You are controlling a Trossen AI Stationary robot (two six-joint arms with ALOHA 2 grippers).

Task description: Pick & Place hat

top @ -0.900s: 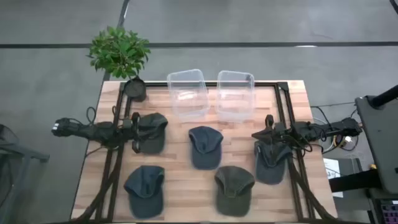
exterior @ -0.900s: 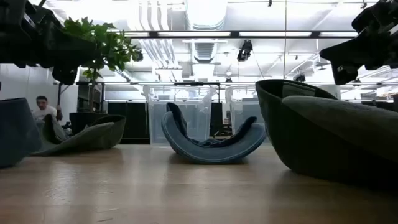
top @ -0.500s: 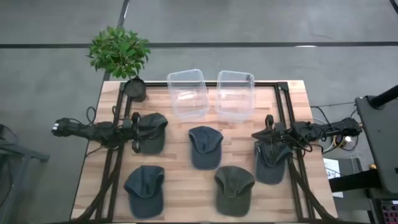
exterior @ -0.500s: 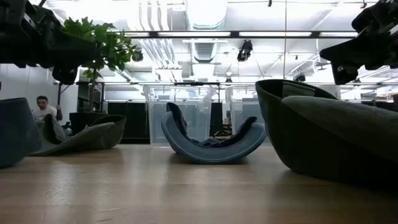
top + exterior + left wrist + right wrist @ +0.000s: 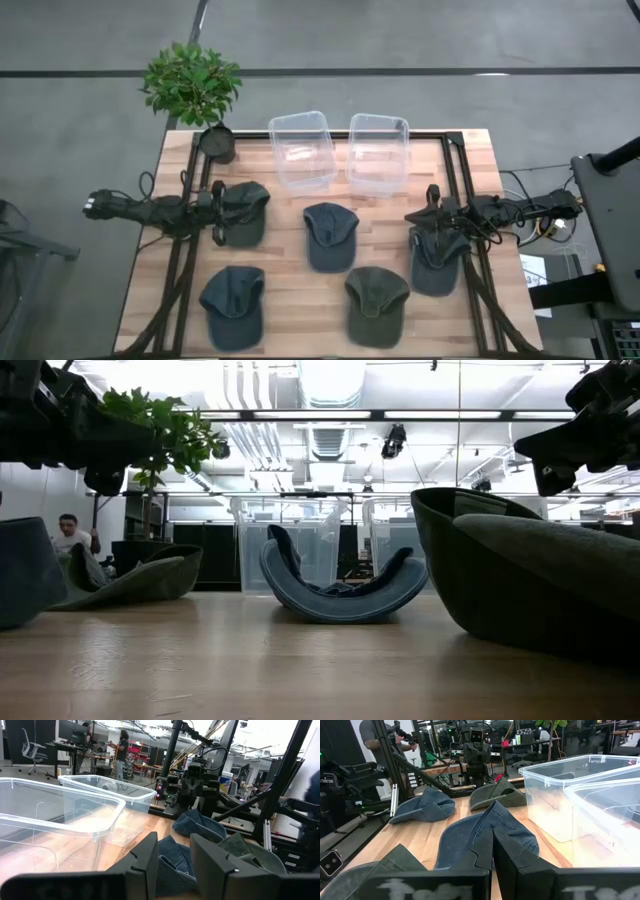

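Hands unmoved since before: left hand slightly spread, right hand pressed together.

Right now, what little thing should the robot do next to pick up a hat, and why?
Probably lower the right tool onto the hat beside it. It hovers over that hat's top edge, the fingers look nearly closed, no hat is held yet, and both clear bins are still empty.
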